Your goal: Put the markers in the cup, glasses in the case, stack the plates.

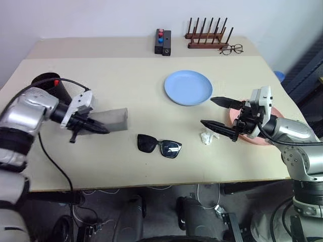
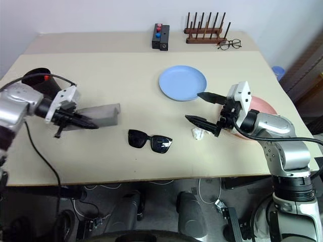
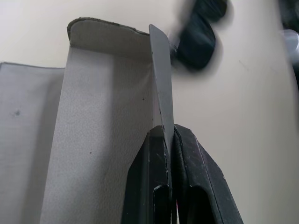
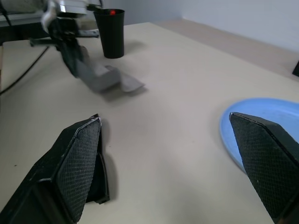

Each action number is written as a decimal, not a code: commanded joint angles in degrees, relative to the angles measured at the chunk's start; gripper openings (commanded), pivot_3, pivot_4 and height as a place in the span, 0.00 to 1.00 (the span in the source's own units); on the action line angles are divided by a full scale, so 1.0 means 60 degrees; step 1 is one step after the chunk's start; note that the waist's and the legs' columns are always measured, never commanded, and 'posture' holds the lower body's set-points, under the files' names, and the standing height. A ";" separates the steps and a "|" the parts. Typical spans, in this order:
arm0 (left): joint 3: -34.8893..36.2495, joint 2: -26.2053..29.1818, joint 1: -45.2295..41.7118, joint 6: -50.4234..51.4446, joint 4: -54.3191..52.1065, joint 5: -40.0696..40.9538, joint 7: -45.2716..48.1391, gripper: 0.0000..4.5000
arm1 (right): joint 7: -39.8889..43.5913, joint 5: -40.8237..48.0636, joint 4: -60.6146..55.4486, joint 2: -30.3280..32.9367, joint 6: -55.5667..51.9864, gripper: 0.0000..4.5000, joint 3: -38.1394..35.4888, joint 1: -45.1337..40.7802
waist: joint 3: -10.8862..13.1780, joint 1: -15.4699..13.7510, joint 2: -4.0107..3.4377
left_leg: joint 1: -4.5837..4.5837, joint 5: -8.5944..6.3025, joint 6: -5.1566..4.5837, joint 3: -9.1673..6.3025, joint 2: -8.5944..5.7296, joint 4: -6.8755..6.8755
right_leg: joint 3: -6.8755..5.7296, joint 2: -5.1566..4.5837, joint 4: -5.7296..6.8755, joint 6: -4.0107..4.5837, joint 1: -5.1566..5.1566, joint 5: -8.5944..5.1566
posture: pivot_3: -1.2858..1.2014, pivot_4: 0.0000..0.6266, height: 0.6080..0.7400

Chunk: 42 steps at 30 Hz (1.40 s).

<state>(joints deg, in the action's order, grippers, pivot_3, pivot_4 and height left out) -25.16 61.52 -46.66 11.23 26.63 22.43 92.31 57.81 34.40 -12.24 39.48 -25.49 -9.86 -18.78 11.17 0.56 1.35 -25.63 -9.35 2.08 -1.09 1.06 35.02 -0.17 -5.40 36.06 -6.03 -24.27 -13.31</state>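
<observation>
Over on the robot's left side, the left gripper [image 1: 96,127] has its two black fingers [image 3: 196,186] pinched tight on a thin wall of the grey case [image 1: 110,120], which it holds open and tipped up off the table [image 1: 126,80]; the pale felt lining faces up between the lid and the body. Just behind that arm stands the black cup [image 4: 110,31], and a red cap shows at its rim, so at least one of the markers [image 4: 112,12] seems to be inside, though I can't make out more than that spot of red. The sunglasses [image 1: 159,145] lie flat on the table in front of the robot, lenses dark, near the case's open end but not touching it. On the other side, the right gripper [image 1: 222,113] hangs above the table with its fingers [image 4: 77,163] spread wide and nothing between them. Under and behind it sits the salmon pink plate [image 2: 265,108], partly hidden by the wrist, and the light blue plate [image 1: 187,87] rests apart from it, further back. A small crumpled white scrap [image 1: 206,136] lies just below the open fingers.
</observation>
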 commanded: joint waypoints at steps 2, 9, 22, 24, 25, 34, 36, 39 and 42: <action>-0.0023 0.0892 0.0893 0.0508 -0.2243 0.1147 0.0031 0.00 | 0.0081 0.0089 -0.0184 0.0047 0.0163 1.00 -0.0037 -0.0218 | 0.0000 -0.0029 -0.0003 | 0.0000 0.0000 0.0000 0.0003 -0.0006 0.0002 | 0.0000 -0.0014 -0.0003 0.0000 0.0004 -0.0001 | 0.52 0.24 1.00; 0.0445 0.1672 0.2572 0.0976 -0.3954 0.1074 0.0031 0.00 | -0.0011 0.0118 -0.0195 -0.0043 0.0150 1.00 0.0044 -0.0322 | 0.0006 0.0020 -0.0014 | -0.0005 -0.0001 0.0000 0.0011 -0.0005 -0.0001 | 0.0001 -0.0012 -0.0005 0.0000 -0.0008 -0.0001 | 0.52 0.24 1.00; 0.1624 0.1038 0.3905 0.1843 -0.4819 0.0625 -0.0118 0.00 | -0.0144 0.0112 -0.0173 -0.0024 0.0169 1.00 0.0037 -0.0379 | 0.0007 0.0015 -0.0016 | -0.0010 -0.0001 0.0001 0.0014 -0.0006 -0.0001 | 0.0001 -0.0015 -0.0011 0.0000 -0.0013 -0.0001 | 0.52 0.24 1.00; 0.1710 0.1054 0.4057 0.1668 -0.4927 0.0563 0.0002 0.15 | -0.0152 0.0107 -0.0157 -0.0017 0.0174 1.00 0.0039 -0.0393 | 0.0008 0.0017 -0.0017 | -0.0012 -0.0002 0.0001 0.0014 -0.0006 -0.0002 | 0.0000 -0.0015 -0.0011 0.0000 -0.0015 -0.0001 | 0.52 0.24 1.00; 0.1746 0.1052 0.4105 0.1580 -0.4951 0.0491 0.0018 0.21 | -0.0155 0.0104 -0.0156 -0.0016 0.0176 1.00 0.0041 -0.0397 | 0.0008 0.0015 -0.0017 | -0.0012 -0.0002 0.0001 0.0014 -0.0005 -0.0002 | 0.0001 -0.0015 -0.0011 0.0000 -0.0016 -0.0001 | 0.52 0.24 1.00; 0.2285 0.0605 0.3797 0.2220 -0.5224 0.0655 -0.0139 1.00 | -0.0223 0.0111 -0.0142 -0.0057 0.0192 1.00 0.0029 -0.0398 | 0.0008 0.0009 -0.0018 | -0.0014 -0.0002 0.0002 0.0014 -0.0006 -0.0003 | 0.0000 -0.0018 -0.0014 0.0001 -0.0017 -0.0001 | 0.52 0.24 1.00; 0.2560 0.0423 0.3375 0.2610 -0.5204 0.0970 -0.0100 1.00 | -0.0235 0.0102 -0.0143 -0.0064 0.0214 1.00 0.0024 -0.0381 | 0.0008 0.0004 -0.0018 | -0.0015 -0.0002 0.0002 0.0014 -0.0006 -0.0002 | 0.0000 -0.0018 -0.0014 0.0001 -0.0018 -0.0001 | 0.52 0.24 1.00; 0.2680 0.0315 0.2578 0.3213 -0.5265 0.1356 0.0020 1.00 | -0.0246 0.0226 -0.0257 -0.0014 0.0140 1.00 -0.0120 -0.0226 | 0.0009 -0.0010 -0.0016 | -0.0020 -0.0002 0.0001 0.0012 -0.0009 0.0003 | -0.0001 -0.0016 -0.0013 0.0000 -0.0017 -0.0001 | 0.52 0.24 1.00; 0.2466 -0.0111 0.1359 0.3629 -0.5044 0.1266 -0.0008 1.00 | 0.0272 0.0680 -0.0698 0.0509 -0.0092 1.00 -0.0710 0.0524 | 0.0009 -0.0079 -0.0017 | -0.0024 -0.0001 0.0000 0.0012 -0.0015 0.0002 | -0.0001 -0.0017 -0.0015 -0.0001 -0.0015 -0.0002 | 0.52 0.24 1.00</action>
<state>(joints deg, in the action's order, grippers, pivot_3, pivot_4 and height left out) -11.00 61.26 -36.01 32.00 -3.33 29.45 91.90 57.51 36.38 -13.56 40.38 -25.99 -10.66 -16.98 11.23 0.09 1.25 -25.80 -9.36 2.07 -1.02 0.95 35.05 -0.18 -5.50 35.97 -6.05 -24.35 -13.32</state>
